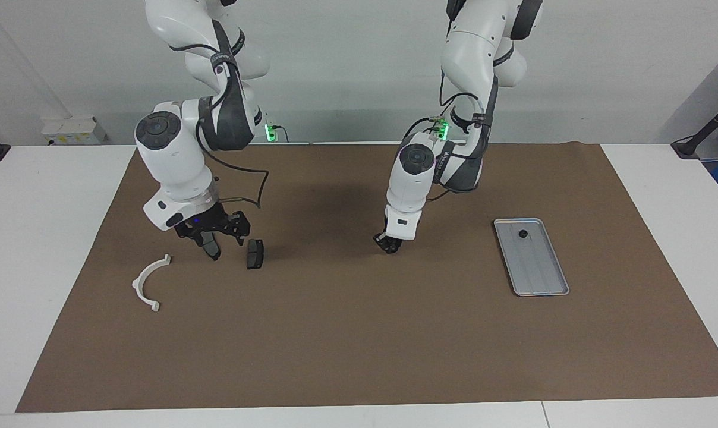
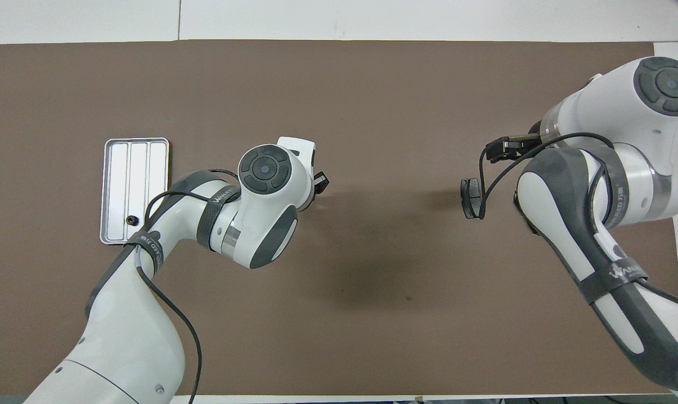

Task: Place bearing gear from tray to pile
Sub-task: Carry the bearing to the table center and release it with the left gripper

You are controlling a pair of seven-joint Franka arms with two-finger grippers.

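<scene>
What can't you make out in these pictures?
- Overhead view: right arm hides the white semicircular plastic arc and one dark grey brake pad.
- Both views: what the left gripper holds; too small, mostly under its wrist.
- Small black part in the ribbed silver metal tray: too small to identify.

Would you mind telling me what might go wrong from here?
The right gripper hangs high over one dark grey brake pad in the pile, beside the white plastic arc; the left gripper, over the bare mat, might collide with it on approach. A small black gear lies in the silver metal tray, so the transfer may be incomplete.
</scene>
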